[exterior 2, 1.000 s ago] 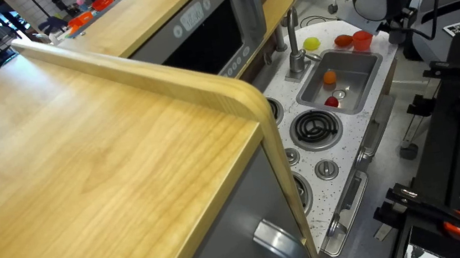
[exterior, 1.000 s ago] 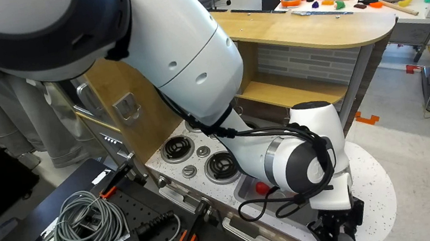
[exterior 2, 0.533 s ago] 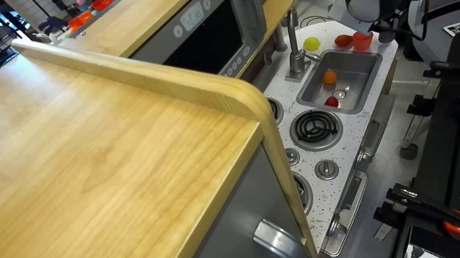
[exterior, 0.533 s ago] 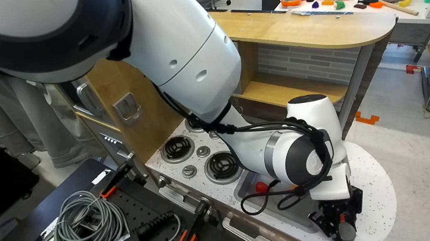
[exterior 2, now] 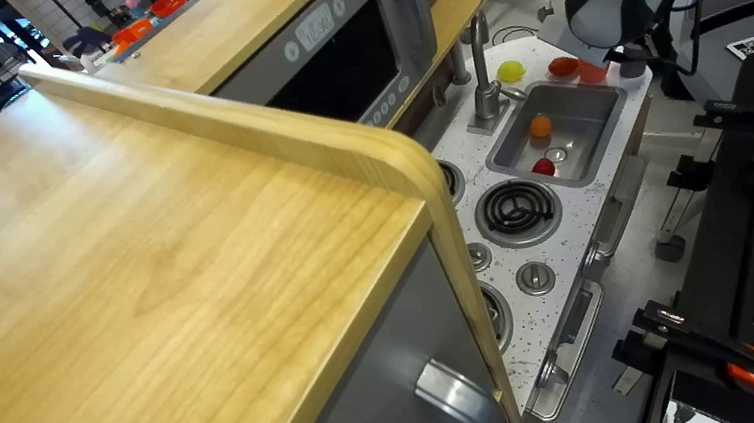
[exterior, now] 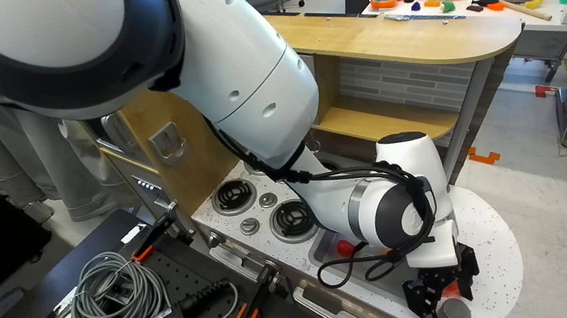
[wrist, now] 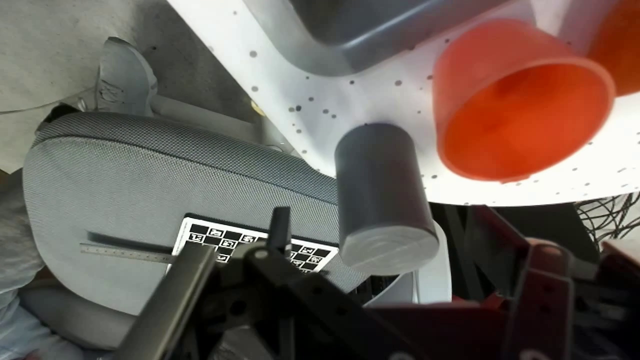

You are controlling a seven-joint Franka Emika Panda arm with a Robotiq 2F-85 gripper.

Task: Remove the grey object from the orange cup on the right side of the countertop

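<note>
The grey object [wrist: 381, 175], a smooth grey cylinder, stands upright on the white countertop [exterior: 491, 252] close to its rounded edge. Beside it, a small gap away, is the orange cup [wrist: 525, 110]; its mouth faces the wrist camera and nothing shows inside. My gripper [wrist: 384, 218] is open above the cylinder, one finger on each side and both apart from it. In an exterior view the black gripper [exterior: 451, 308] partly covers the cup. The grey object [exterior 2: 633, 67] and the orange cup [exterior 2: 591, 71] also show in an exterior view, just under the arm.
The grey sink [exterior 2: 580, 134] holds an orange ball [exterior 2: 541, 126] and a red ball [exterior 2: 543, 167]. A dark orange lump [exterior 2: 563, 66] sits against the cup, with a yellow ball [exterior 2: 511, 71] farther along by the faucet [exterior 2: 482, 74]. The counter drops off right behind the grey object.
My gripper held the grey object and shifted it slightly over the counter. Its fingers have now spread, letting the cylinder go, which rests on the countertop.
</note>
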